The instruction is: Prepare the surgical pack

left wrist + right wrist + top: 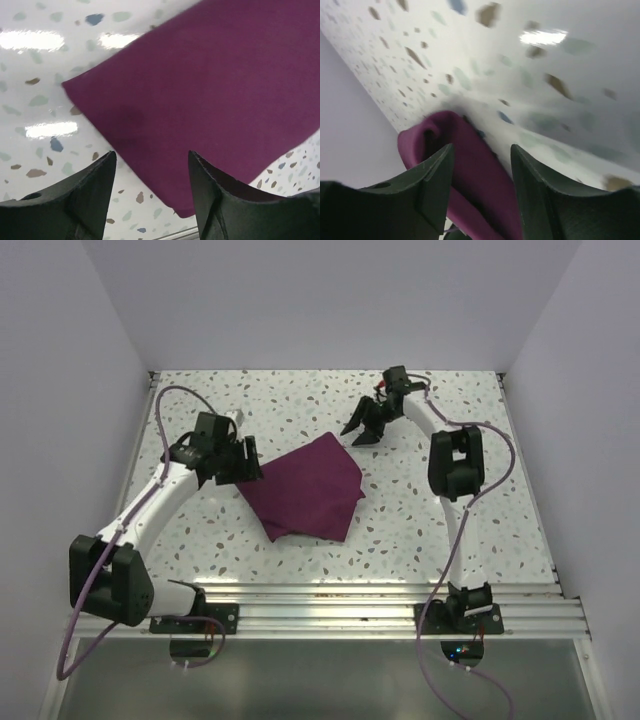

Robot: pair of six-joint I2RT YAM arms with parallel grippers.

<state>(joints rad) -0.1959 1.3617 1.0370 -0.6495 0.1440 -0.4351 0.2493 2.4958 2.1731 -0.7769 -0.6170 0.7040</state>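
- Black fingers (pixel 90 195) of the left gripper (pixel 243 464) stand well apart with nothing between them. They hover at the 9 o'clock corner of the cloth (pixel 305 490), and the left wrist view shows that corner's edge running just ahead of the fingertips.
- From this gripper the cloth spreads away toward 3 to 4 o'clock, so a short reach forward and down would probably put the corner between the jaws.
- At the middle of the speckled table (pixel 300 400) the cloth lies folded and flat, a rough square set cornerwise. Its slightly longer run appears to go from 7 o'clock to 1 o'clock. No tray, instruments or gauze show anywhere in view.
- Just beyond the cloth's 1 o'clock corner, the right gripper (pixel 362 427) is tilted down toward it with its jaws parted. In the right wrist view a raised hump of purple fabric sits low behind the fingers, and they do not appear to pinch it.
- From this gripper the cloth lies toward 7 o'clock.
- Both arms are close to neighbouring corners, and the left looks the nearer. The next move likely turns on each gripper meeting its own corner.
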